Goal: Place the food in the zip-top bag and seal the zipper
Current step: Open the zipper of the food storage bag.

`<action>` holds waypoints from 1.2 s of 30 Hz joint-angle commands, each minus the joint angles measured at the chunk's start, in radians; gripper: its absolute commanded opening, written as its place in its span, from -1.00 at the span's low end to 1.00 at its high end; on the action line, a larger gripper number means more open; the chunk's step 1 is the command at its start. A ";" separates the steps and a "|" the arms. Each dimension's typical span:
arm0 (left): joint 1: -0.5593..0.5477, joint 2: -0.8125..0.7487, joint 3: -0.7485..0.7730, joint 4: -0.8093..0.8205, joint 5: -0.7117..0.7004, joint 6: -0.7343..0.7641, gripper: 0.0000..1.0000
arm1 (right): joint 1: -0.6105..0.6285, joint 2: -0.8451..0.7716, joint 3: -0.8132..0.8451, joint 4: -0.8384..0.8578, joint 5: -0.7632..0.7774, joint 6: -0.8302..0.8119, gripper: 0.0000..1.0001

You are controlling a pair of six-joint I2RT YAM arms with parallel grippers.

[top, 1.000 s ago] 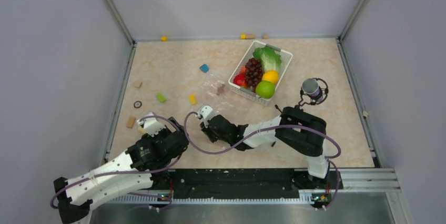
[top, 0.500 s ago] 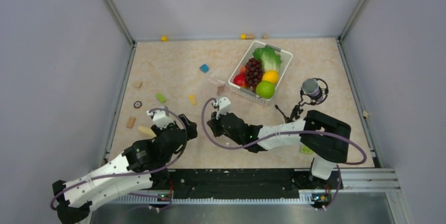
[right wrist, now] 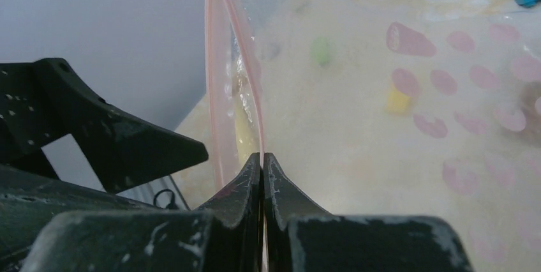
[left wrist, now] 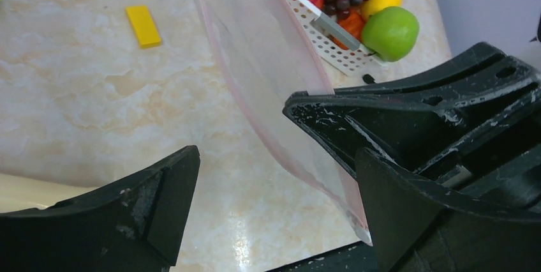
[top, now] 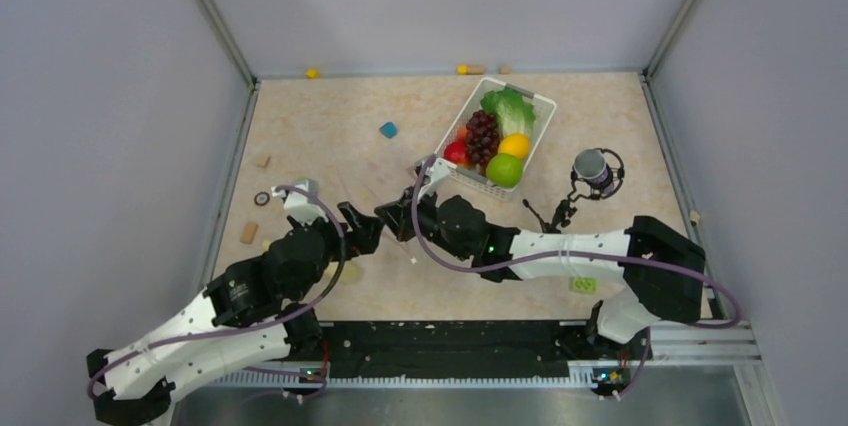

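Nearest to me, the two end effectors meet a little left of the middle of the surface [top: 320, 116]. The right end effector [right wrist: 263, 157] is pinched tight on the mouth of the zip-top bag [left wrist: 255, 42], at the pink zipper [right wrist: 231, 61], and it holds that edge up off the surface. I judge this is so that the other arm can take the opposite lip and pull the mouth open. The left end effector [left wrist: 275, 154] is spread wide with the bag's edge between its fingers, and it grips nothing. There is one bag, and I see no food in it. Near it lie one yellow block [left wrist: 143, 25] and, farther, one blue block [top: 388, 129]. Farther right stands one white basket [top: 462, 176], and all the food is in it: one green apple, one red apple [top: 456, 153], one lemon [top: 514, 145], one orange [left wrist: 352, 23] half hidden, one grape bunch [top: 482, 134] and one lettuce [top: 508, 106].
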 commanded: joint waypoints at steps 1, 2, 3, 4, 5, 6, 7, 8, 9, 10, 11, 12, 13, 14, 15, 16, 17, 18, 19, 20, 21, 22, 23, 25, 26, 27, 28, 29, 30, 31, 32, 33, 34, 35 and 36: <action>0.004 -0.042 0.076 0.046 0.033 0.052 0.93 | -0.004 -0.038 0.111 0.044 -0.095 0.065 -1.00; 0.004 -0.051 0.084 0.042 0.028 0.051 0.93 | -0.006 -0.032 0.129 0.055 -0.125 0.074 -1.00; 0.004 -0.060 0.090 0.039 0.023 0.050 0.93 | -0.006 -0.026 0.149 0.060 -0.161 0.083 -1.00; 0.003 -0.070 0.098 0.034 0.018 0.047 0.93 | -0.008 -0.021 0.171 0.061 -0.172 0.090 -1.00; 0.005 -0.077 0.107 0.031 0.014 0.046 0.93 | -0.009 -0.015 0.189 0.061 -0.186 0.094 -1.00; 0.004 -0.082 0.118 0.025 0.007 0.045 0.94 | -0.009 -0.010 0.205 0.062 -0.190 0.101 -1.00; 0.003 -0.088 0.132 0.017 -0.005 0.045 0.93 | -0.008 -0.005 0.217 0.060 -0.187 0.115 -1.00; 0.003 -0.092 0.145 0.010 -0.021 0.043 0.93 | -0.009 0.001 0.224 0.063 -0.186 0.133 -1.00; 0.003 -0.096 0.156 0.001 -0.036 0.035 0.93 | -0.011 0.006 0.226 0.072 -0.183 0.154 -1.00; 0.004 -0.099 0.166 -0.003 -0.048 0.031 0.93 | -0.015 0.012 0.222 0.091 -0.182 0.177 -1.00; 0.004 -0.101 0.172 -0.005 -0.056 0.031 0.93 | -0.017 0.018 0.215 0.126 -0.182 0.202 -1.00; 0.003 -0.100 0.176 -0.007 -0.063 0.030 0.93 | -0.023 0.024 0.205 0.154 -0.186 0.242 -1.00; 0.004 -0.099 0.179 -0.009 -0.077 0.028 0.93 | -0.029 0.030 0.199 0.188 -0.192 0.268 -1.00; 0.003 -0.097 0.179 -0.015 -0.093 0.025 0.93 | -0.036 0.036 0.183 0.214 -0.197 0.298 -1.00; 0.003 -0.092 0.180 -0.020 -0.113 0.022 0.93 | -0.042 0.040 0.166 0.237 -0.197 0.328 -1.00; 0.003 -0.086 0.180 -0.026 -0.133 0.020 0.92 | -0.049 0.045 0.151 0.250 -0.193 0.349 -1.00; 0.004 -0.076 0.180 -0.039 -0.151 0.013 0.92 | -0.056 0.046 0.134 0.251 -0.188 0.368 -1.00; 0.003 -0.064 0.181 -0.053 -0.165 0.006 0.91 | -0.063 0.044 0.115 0.249 -0.179 0.383 -1.00; 0.003 -0.045 0.181 -0.070 -0.179 -0.005 0.91 | -0.071 0.041 0.092 0.249 -0.170 0.394 -1.00; 0.004 -0.027 0.178 -0.085 -0.191 -0.018 0.91 | -0.078 0.037 0.065 0.253 -0.159 0.407 -1.00; 0.004 -0.007 0.172 -0.087 -0.202 -0.026 0.91 | -0.083 0.032 0.041 0.259 -0.146 0.419 -1.00; 0.003 0.013 0.164 -0.083 -0.215 -0.033 0.90 | -0.084 0.029 0.017 0.260 -0.133 0.426 -1.00; 0.003 0.032 0.152 -0.073 -0.228 -0.036 0.90 | -0.087 0.023 -0.001 0.251 -0.117 0.426 -1.00; 0.004 0.069 0.131 -0.037 -0.237 -0.032 0.91 | -0.087 0.019 -0.027 0.215 -0.101 0.423 -1.00; 0.003 0.088 0.122 -0.017 -0.236 -0.030 0.91 | -0.088 0.020 -0.039 0.210 -0.103 0.422 -1.00; 0.004 0.110 0.111 0.006 -0.232 -0.026 0.91 | -0.087 0.022 -0.053 0.212 -0.105 0.421 -1.00; 0.004 0.125 0.106 0.027 -0.228 -0.023 0.91 | -0.087 0.023 -0.067 0.218 -0.106 0.426 -1.00; 0.003 0.140 0.100 0.044 -0.225 -0.024 0.91 | -0.088 0.023 -0.080 0.225 -0.105 0.429 -1.00; 0.003 0.156 0.100 0.049 -0.221 -0.029 0.91 | -0.088 0.018 -0.093 0.226 -0.098 0.432 -1.00; 0.004 0.171 0.103 0.051 -0.218 -0.032 0.90 | -0.087 0.009 -0.110 0.225 -0.087 0.433 -1.00; 0.003 0.188 0.106 0.048 -0.217 -0.039 0.89 | -0.088 -0.002 -0.121 0.224 -0.072 0.431 -1.00; 0.003 0.199 0.111 0.043 -0.217 -0.046 0.89 | -0.087 -0.015 -0.131 0.217 -0.056 0.425 -1.00; 0.003 0.211 0.111 0.042 -0.215 -0.048 0.88 | -0.086 -0.030 -0.137 0.206 -0.038 0.415 -1.00; 0.004 0.221 0.113 0.044 -0.212 -0.051 0.89 | -0.084 -0.042 -0.138 0.187 -0.019 0.401 -1.00; 0.004 0.231 0.114 0.050 -0.204 -0.050 0.88 | -0.079 -0.053 -0.137 0.165 0.004 0.386 -1.00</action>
